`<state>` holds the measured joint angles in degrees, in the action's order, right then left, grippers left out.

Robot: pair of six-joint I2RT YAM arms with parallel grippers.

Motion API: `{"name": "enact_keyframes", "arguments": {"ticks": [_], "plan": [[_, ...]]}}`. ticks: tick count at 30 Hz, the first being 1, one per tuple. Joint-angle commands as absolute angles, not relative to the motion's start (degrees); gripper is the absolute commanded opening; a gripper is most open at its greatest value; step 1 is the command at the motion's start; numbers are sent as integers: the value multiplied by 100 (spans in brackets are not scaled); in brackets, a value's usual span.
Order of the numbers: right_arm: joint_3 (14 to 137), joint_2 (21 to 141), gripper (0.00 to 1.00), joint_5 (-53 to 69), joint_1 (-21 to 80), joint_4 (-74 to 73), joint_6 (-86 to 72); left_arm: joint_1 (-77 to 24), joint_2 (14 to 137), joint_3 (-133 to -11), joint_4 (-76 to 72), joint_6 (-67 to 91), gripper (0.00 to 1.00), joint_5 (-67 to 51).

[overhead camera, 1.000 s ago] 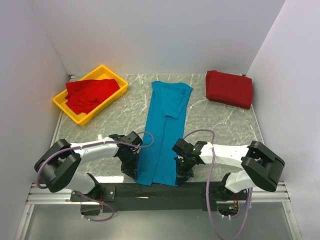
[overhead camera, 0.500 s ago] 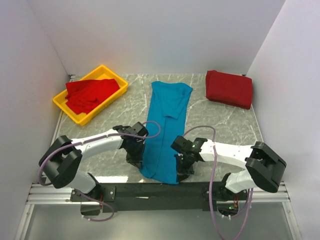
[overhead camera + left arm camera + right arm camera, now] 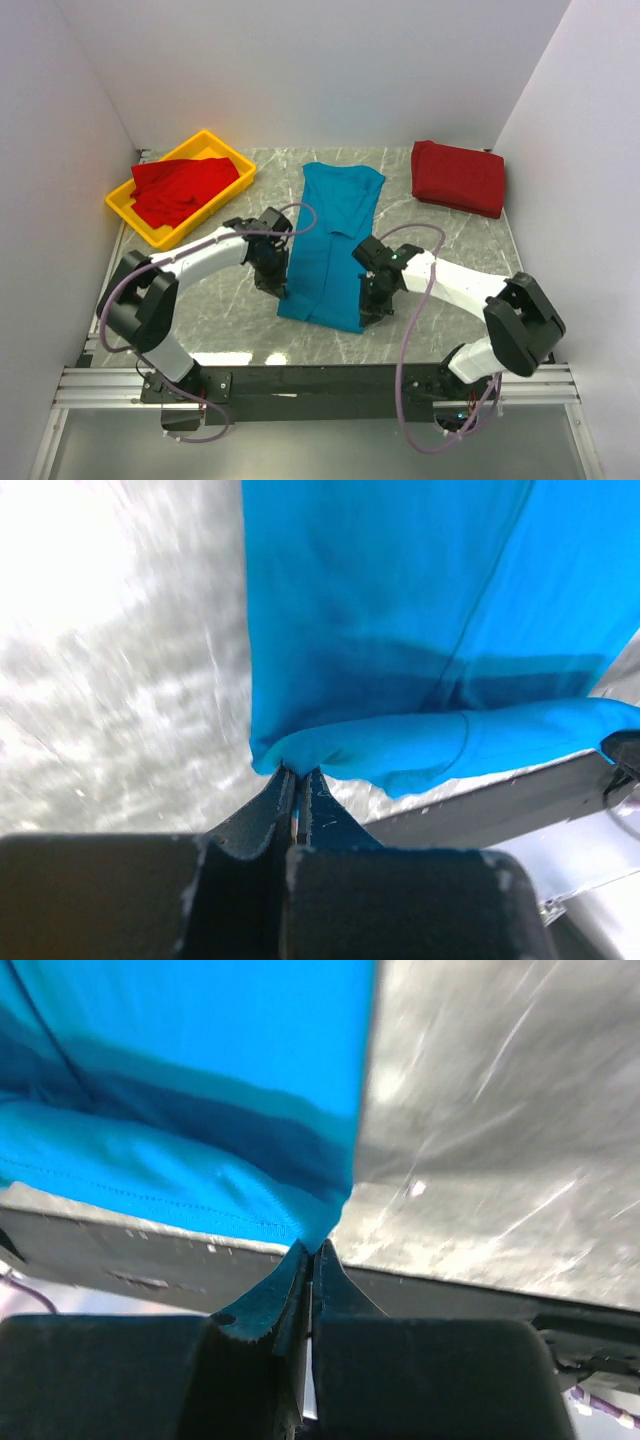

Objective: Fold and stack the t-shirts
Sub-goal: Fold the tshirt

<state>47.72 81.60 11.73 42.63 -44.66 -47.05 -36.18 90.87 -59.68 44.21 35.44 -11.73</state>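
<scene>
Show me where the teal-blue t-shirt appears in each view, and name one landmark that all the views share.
Top external: the teal-blue t-shirt lies as a long strip in the middle of the picture.
Left wrist: upper right, its corner pinched by the left fingers.
Right wrist: upper left, its corner pinched by the right fingers.
Shared landmark: the grey marbled tabletop beside the shirt.

One teal-blue t-shirt (image 3: 332, 240). Red shirts in two lots: one crumpled red heap (image 3: 182, 188), one folded red pile (image 3: 458, 177); shirts per lot can't be counted. One yellow tray (image 3: 120, 208). Two arms, so two grippers: left gripper (image 3: 282, 294), right gripper (image 3: 366, 314). One marble table (image 3: 450, 250).
</scene>
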Motion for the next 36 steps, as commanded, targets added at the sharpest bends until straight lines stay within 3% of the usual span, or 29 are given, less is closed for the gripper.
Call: {"name": "enact_keyframes", "arguments": {"ticks": [1, 21, 36], "plan": [[5150, 8437, 0, 1020, 3885, -4386, -4334, -3341, 9351, -6459, 4412, 3217, 0, -1213], [6952, 9861, 0, 870, 2831, -4597, -3753, -2251, 11179, -8507, 4438, 2883, 0, -1933], [7910, 10591, 0, 826, 2470, -4843, -3551, -2048, 12392, -9923, 4729, 2461, 0, -2593]]}}
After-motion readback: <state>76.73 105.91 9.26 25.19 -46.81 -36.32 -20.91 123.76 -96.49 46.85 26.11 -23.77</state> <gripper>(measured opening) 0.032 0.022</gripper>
